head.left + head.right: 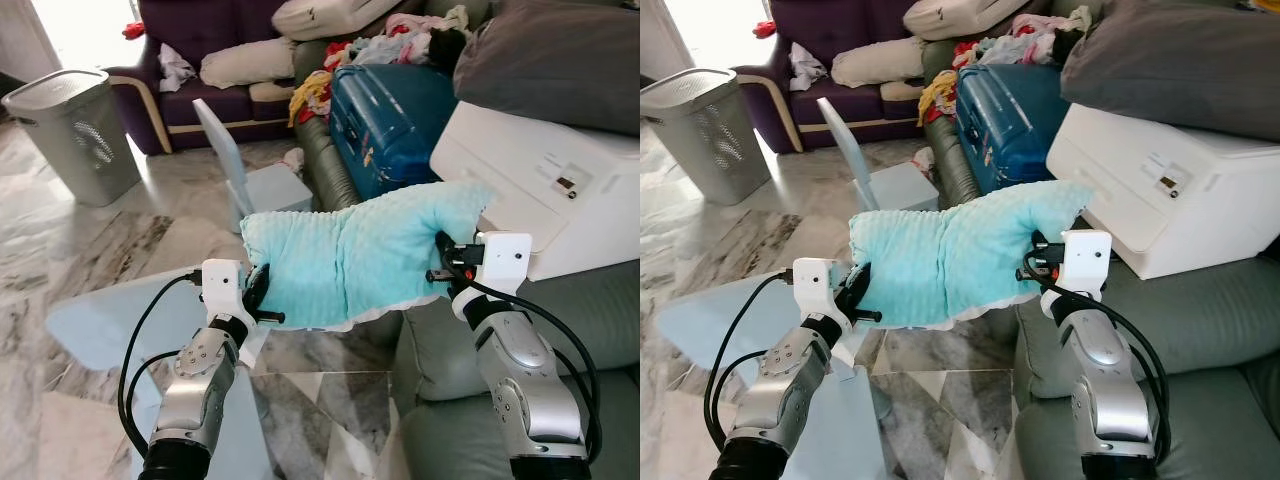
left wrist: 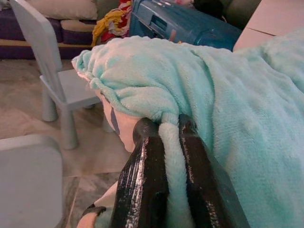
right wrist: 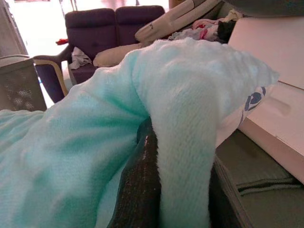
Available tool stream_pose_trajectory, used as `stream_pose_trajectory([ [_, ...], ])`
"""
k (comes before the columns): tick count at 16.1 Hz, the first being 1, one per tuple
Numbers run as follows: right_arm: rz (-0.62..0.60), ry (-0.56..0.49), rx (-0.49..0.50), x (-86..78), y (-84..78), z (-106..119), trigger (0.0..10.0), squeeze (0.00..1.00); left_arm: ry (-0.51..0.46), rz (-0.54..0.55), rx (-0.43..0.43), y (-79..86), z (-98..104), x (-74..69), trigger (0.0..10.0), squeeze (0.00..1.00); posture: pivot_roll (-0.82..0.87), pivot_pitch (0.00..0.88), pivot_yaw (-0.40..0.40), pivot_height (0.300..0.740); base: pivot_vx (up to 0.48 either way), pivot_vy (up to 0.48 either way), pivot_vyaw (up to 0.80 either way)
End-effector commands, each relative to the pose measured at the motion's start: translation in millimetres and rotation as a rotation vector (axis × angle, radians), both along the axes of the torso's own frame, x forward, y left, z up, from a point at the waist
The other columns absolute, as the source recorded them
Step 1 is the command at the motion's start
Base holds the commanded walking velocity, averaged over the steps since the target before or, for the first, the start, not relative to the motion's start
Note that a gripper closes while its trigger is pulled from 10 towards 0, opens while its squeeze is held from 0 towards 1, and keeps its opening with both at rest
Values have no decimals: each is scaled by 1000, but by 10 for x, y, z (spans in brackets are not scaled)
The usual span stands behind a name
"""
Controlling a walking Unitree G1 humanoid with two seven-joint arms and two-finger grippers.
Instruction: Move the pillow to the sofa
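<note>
Pillow lifted, not yet set on the sofa.
The turquoise fleece pillow point(image 1: 350, 258) is pinched between left claw point(image 1: 262, 298) and right claw point(image 1: 441, 262), both closed on it; the grey sofa point(image 1: 450, 350) is below the right claw.

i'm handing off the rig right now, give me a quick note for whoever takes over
Left tool: shut on the pillow's left end.
Right tool: shut on its right end.
Pillow: turquoise, held off the floor between both arms, its right corner over the white box on the grey sofa.
Done: pillow picked up and carried to the sofa's edge.
Left: find a free spot on a seat cushion, lower, release.
</note>
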State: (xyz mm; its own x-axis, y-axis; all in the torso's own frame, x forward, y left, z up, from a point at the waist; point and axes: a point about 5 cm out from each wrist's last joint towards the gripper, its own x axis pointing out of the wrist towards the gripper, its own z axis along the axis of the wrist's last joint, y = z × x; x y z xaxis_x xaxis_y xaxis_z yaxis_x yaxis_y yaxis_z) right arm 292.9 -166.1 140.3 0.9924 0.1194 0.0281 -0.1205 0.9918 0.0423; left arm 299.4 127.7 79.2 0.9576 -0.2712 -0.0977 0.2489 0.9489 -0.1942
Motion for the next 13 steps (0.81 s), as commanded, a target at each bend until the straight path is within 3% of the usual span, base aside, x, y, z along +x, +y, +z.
stream_pose_trajectory([
  [1,21,-38,0,0,30,98,10000,0,-18,-14,2,-12,52,19,10000,0,-182,0,44,740,0,0,-800],
  [10,41,-37,0,15,56,94,10000,0,-19,-25,-1,20,60,12,10000,0,-174,0,38,740,0,0,-64],
  [13,45,-26,4,23,72,82,10000,0,-15,-29,0,26,52,12,10000,0,-171,0,41,740,0,0,-721],
])
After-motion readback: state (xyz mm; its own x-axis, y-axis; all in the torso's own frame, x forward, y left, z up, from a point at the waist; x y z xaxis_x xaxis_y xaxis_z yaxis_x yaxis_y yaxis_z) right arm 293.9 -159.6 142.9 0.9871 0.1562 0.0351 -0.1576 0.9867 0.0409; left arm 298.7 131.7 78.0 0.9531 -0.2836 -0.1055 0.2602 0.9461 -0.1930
